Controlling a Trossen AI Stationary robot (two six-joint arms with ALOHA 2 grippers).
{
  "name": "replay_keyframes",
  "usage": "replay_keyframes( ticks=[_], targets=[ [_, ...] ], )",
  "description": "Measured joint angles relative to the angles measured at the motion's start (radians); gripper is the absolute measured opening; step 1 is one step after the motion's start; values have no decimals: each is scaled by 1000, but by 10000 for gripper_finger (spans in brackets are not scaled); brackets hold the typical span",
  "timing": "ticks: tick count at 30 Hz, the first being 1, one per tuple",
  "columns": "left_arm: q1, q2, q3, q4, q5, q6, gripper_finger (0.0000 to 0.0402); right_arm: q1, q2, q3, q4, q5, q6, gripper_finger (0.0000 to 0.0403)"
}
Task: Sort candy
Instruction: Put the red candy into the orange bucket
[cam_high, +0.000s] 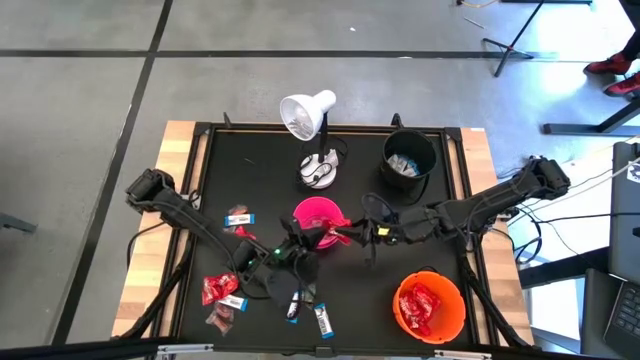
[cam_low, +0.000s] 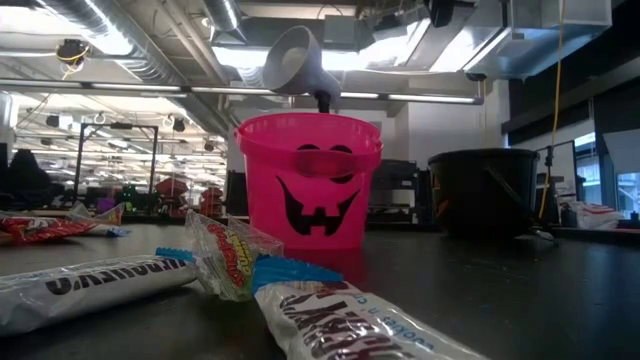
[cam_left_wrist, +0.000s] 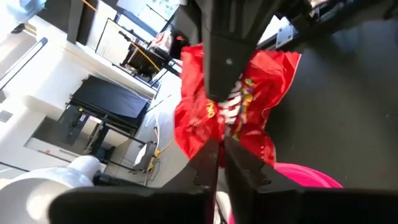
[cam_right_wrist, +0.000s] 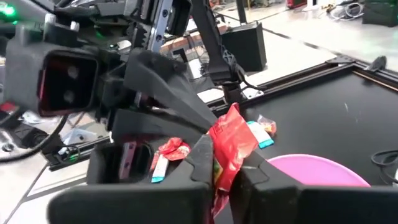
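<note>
Right above the round pink plastic bucket (cam_high: 318, 214), the left gripper (cam_left_wrist: 221, 149) and the right gripper (cam_right_wrist: 225, 163) both pinch one shiny red candy packet (cam_right_wrist: 229, 144) between them.

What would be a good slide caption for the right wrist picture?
Both end effectors pinch one red candy packet above the pink bowl, mid handover.
</note>
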Motion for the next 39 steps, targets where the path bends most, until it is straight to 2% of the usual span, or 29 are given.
replay_keyframes(
  ticks=[3, 8, 11, 17, 20, 24, 27, 30, 35, 39],
  targets=[
    [-30, -32, 17, -6, -5, -2, 49, 0, -20, 0, -4, -22, -12, 9],
    [-91, -103, 41, -14, -10, -9, 111, 1, -72, 0, -11, -50, -26, 16],
    [-131, -155, 41, -31, -11, -41, 140, 1, -111, 0, -24, -107, -30, 8],
    [-211, -264, 41, -143, -8, -157, 160, 6, -203, 0, -114, -269, -50, 14],
    [-241, -316, 41, -229, -9, -247, 160, 38, -255, -1, -194, -289, -50, 10],
    [-262, -365, 38, -353, -10, -380, 161, 92, -331, 0, -303, -290, -50, 6],
    [-262, -395, 14, -388, -19, -437, 161, 149, -389, 3, -386, -288, -46, 13],
    [-254, -411, -12, -391, -20, -463, 161, 225, -416, 58, -536, -230, -15, 13],
    [-226, -410, -34, -391, -19, -474, 161, 373, -372, 231, -906, -78, 117, 6],
    [-198, -409, -51, -392, -18, -479, 161, 453, -278, 367, -1153, -59, 273, 14]
  ],
)
